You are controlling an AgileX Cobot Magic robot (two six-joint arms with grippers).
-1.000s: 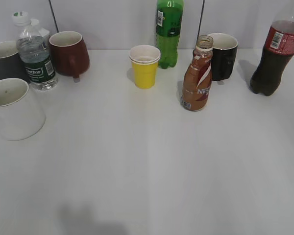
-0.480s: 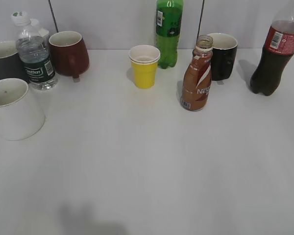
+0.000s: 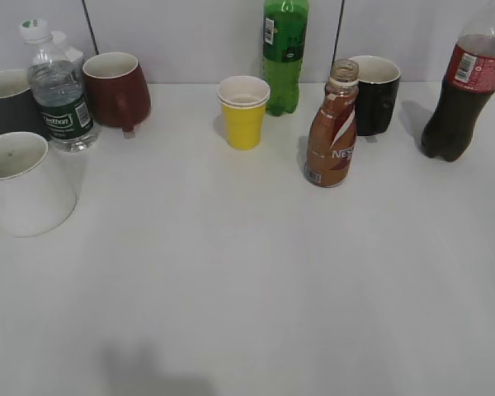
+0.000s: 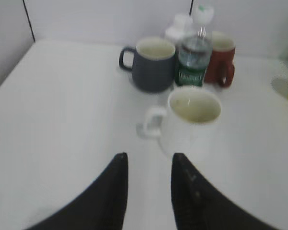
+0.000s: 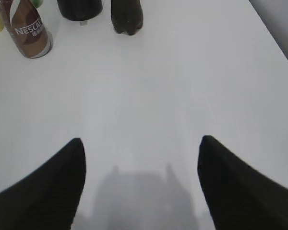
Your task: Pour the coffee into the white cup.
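White round cup (image 3: pixel 21 186), cream inside. Brown plastic coffee bottle (image 3: pixel 330 136) had white swirl, white letters. Yellow paper cup (image 3: pixel 243 113), white inside. Green plastic soda bottle (image 3: pixel 282 54). Dark red mug (image 3: pixel 115 89). Dark grey mug (image 3: pixel 7 101). Clear water bottle (image 3: pixel 59 89) had green label, white cap. Black mug (image 3: pixel 375 93), white inside. Dark cola bottle (image 3: pixel 464 91) had red label. White table (image 3: pixel 256 272). Black gripper fingers (image 4: pixel 116 191).

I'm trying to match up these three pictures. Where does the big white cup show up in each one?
Exterior view: white cup at the far left edge, in front of the water bottle.
Left wrist view: centre, just beyond the left gripper.
Right wrist view: not in it.
Shared landmark: the water bottle, directly behind the cup.
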